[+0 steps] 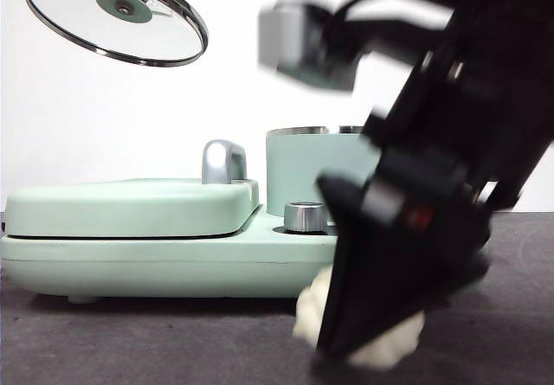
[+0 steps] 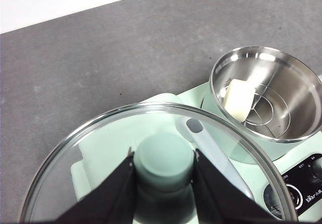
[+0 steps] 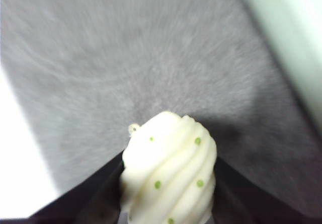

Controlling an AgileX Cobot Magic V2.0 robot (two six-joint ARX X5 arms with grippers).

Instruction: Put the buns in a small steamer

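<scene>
ridged bun (image 3: 168,171) clamped between right pincer (image 1: 368,342) jaws, low over table (image 1: 173,333).

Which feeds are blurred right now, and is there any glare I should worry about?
Front view: the right tool and arm are smeared over the ridged bun. Right wrist view: the table streaks, the bun stays fairly sharp. Left wrist view: sharp, with bright reflections inside the small steamer and on the glass lid.
</scene>
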